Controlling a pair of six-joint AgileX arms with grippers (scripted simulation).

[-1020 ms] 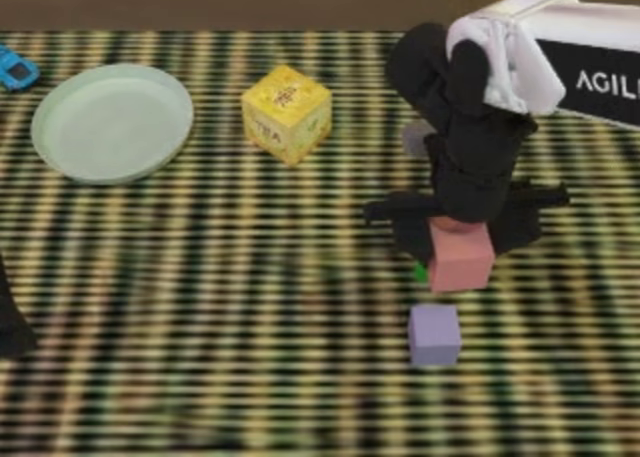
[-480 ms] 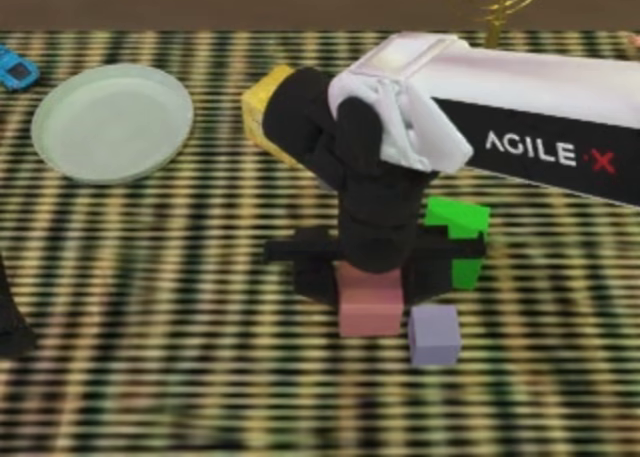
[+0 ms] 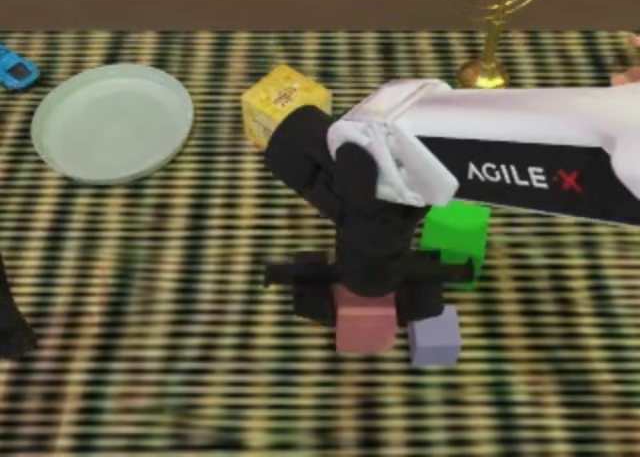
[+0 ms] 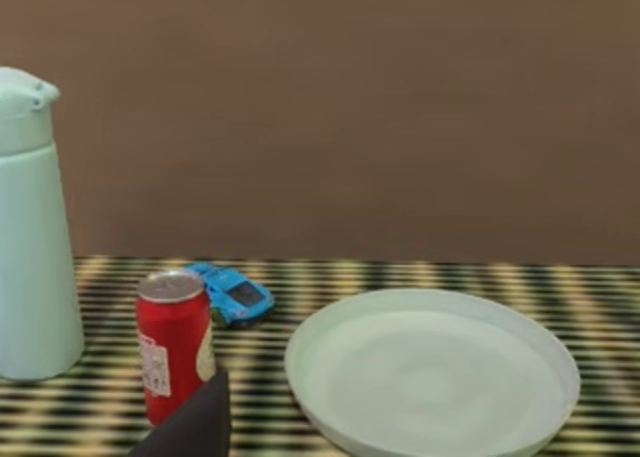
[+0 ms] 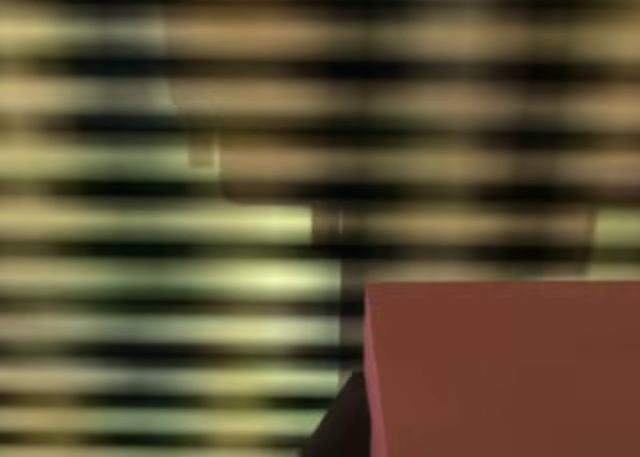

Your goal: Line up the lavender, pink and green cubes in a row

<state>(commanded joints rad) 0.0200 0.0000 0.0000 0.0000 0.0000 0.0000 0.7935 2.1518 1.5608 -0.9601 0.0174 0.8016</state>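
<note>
- Top view: right gripper (image 3: 366, 299) pinches the pink cube (image 3: 365, 324), just left of the lavender cube (image 3: 434, 338); green cube (image 3: 456, 229) behind.
- Arm reads "AGILE X".
- Left wrist alone shows a can (image 4: 175, 342); left fingers: cannot tell.

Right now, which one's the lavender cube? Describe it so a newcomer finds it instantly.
In the top view, follow the white right arm down to its black end effector, which sits over the pink cube. The lavender cube lies right beside the pink one, toward the table's right. It is the smallest of the three, pale purple, and nearer the table's front than the bigger green cube.
</note>
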